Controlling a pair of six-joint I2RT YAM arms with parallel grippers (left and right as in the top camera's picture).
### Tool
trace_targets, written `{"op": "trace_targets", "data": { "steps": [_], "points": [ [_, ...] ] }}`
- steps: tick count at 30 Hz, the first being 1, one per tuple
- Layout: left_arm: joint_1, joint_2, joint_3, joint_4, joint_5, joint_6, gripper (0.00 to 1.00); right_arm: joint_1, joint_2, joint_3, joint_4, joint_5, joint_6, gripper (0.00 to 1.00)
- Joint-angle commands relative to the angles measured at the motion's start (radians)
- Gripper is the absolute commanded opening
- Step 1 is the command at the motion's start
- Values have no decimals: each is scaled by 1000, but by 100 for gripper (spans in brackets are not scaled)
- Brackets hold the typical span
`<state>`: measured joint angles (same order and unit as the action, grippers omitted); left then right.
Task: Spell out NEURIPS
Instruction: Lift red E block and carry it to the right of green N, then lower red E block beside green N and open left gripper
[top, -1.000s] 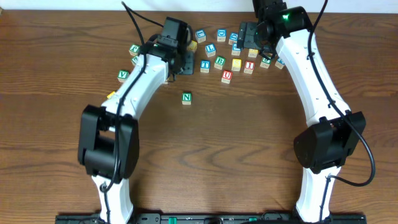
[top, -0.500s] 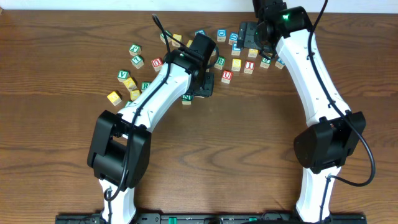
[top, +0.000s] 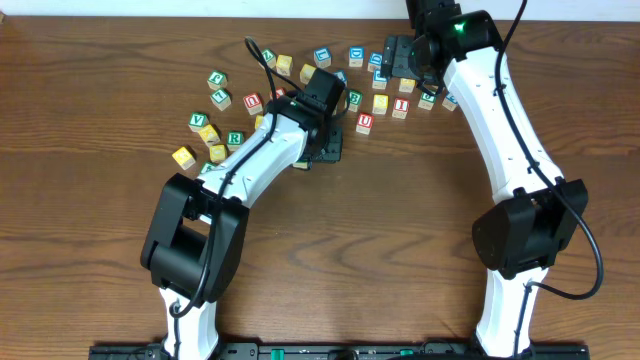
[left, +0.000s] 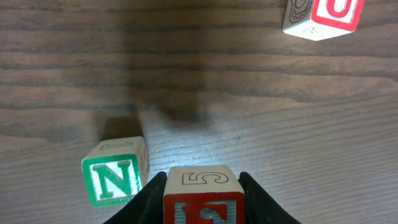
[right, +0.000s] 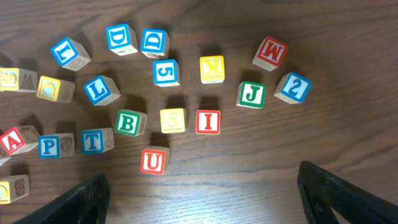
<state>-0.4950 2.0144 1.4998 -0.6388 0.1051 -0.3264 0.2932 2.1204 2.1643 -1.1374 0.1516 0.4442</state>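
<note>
overhead, left arm (top: 262, 152) reaches forward, jaws pinching a red cube (left: 203, 200).

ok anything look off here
Nothing broken or spilled. Only the green N cube looks slightly turned against the red cube gripped in the left pincer; the other cubes lie scattered at mixed angles.

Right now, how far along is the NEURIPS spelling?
Done: the green N wooden cube sits apart from the rest. In hand: the left tool grips a red-faced wooden cube beside it, letter cropped. Left: red U, red I, blue P, yellow S and green R cubes lie scattered.
</note>
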Motion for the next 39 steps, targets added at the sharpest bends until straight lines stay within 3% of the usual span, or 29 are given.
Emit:
{"op": "trace_targets", "data": {
  "steps": [1, 39],
  "points": [
    [-2, 8, -24, 14, -24, -13, 34, -4, 10, -8, -4, 15, 11, 92],
    [-1, 64, -89, 132, -47, -20, 34, -11, 10, -8, -12, 15, 11, 91]
  ]
}}
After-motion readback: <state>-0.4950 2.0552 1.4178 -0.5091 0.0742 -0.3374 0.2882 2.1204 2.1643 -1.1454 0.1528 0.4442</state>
